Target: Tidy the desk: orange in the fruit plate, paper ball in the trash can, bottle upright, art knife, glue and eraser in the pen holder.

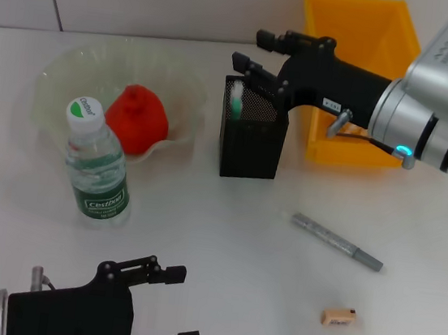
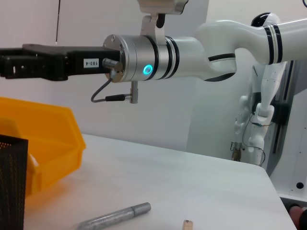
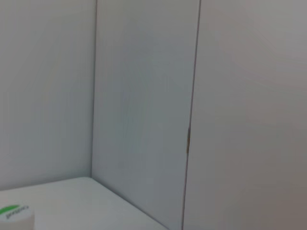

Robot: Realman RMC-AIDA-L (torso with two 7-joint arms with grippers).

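We see the black left gripper [image 1: 165, 303] cut off by the head view's lower edge. The black mesh pen holder [image 1: 252, 130] hides most of the white and green glue stick [image 1: 236, 100]. The yellow plastic bin [image 1: 359, 37] sits partly behind the right arm. The small tan eraser's [image 1: 339, 316] print is too small to read.

place: robot lab | evid: bare white table [image 1: 223, 241], plain wall panels [image 3: 144, 96]
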